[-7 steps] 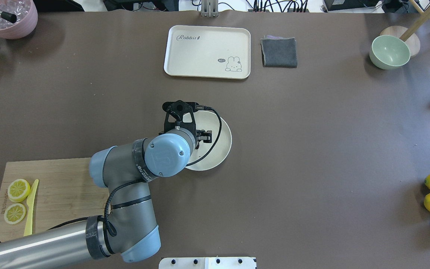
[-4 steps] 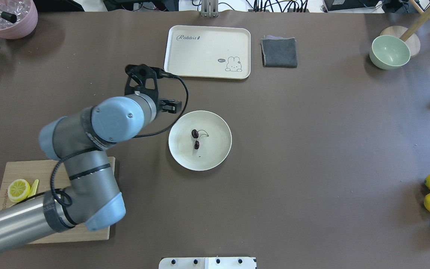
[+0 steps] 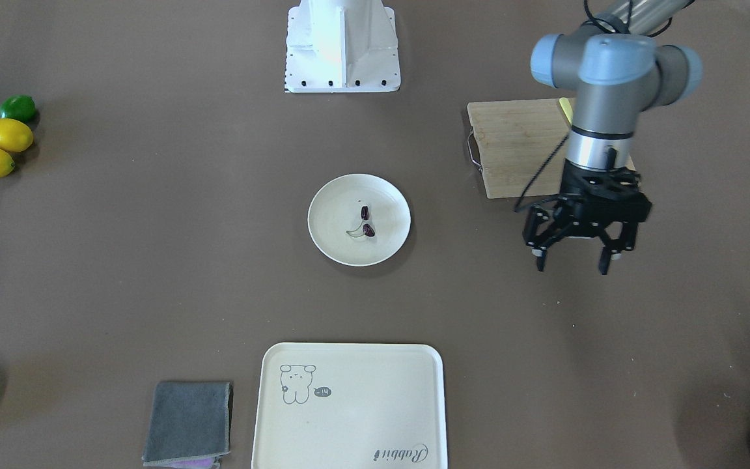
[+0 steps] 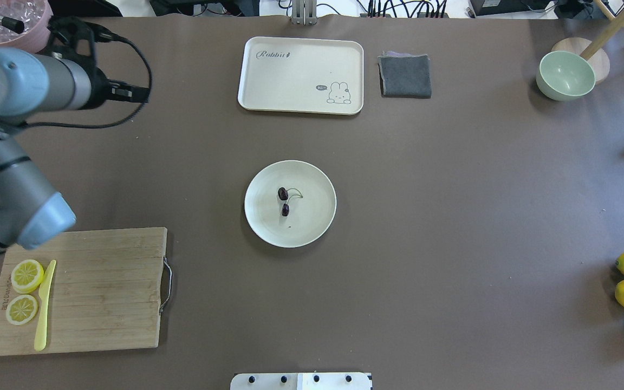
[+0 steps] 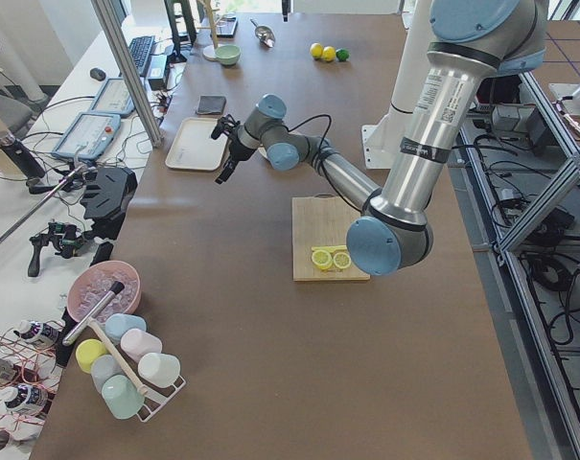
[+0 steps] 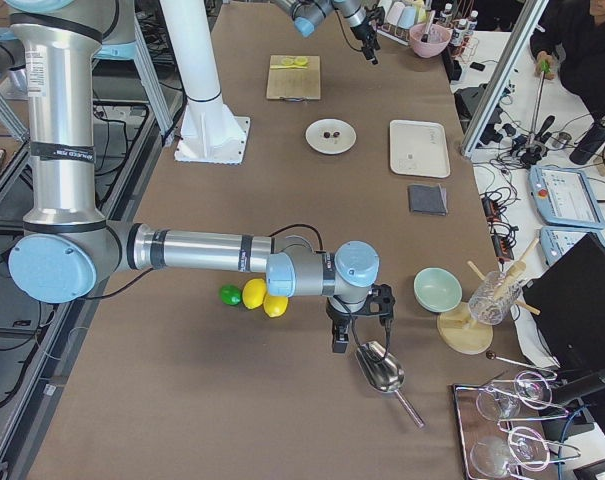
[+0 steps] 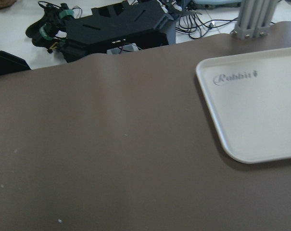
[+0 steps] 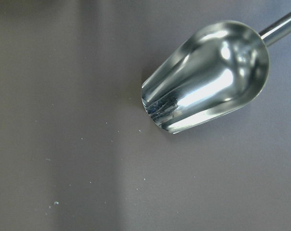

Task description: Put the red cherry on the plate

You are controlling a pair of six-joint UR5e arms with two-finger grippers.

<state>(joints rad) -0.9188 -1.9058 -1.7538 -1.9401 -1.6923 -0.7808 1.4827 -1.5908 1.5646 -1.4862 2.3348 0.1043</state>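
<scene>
Left arm (image 4: 6,173) comes in from the robot's left edge with the elbow bent up high and the forearm reaching out over the worktop (image 4: 453,216). Left gripper (image 3: 571,264) is angled forward and down, both fingers (image 3: 540,260) spread wide, nothing between them, held up off the surface. Right arm (image 6: 202,250) lies stretched out low and nearly level, right gripper (image 6: 360,335) pointing down well above the worktop. That one's fingers are wide apart.
</scene>
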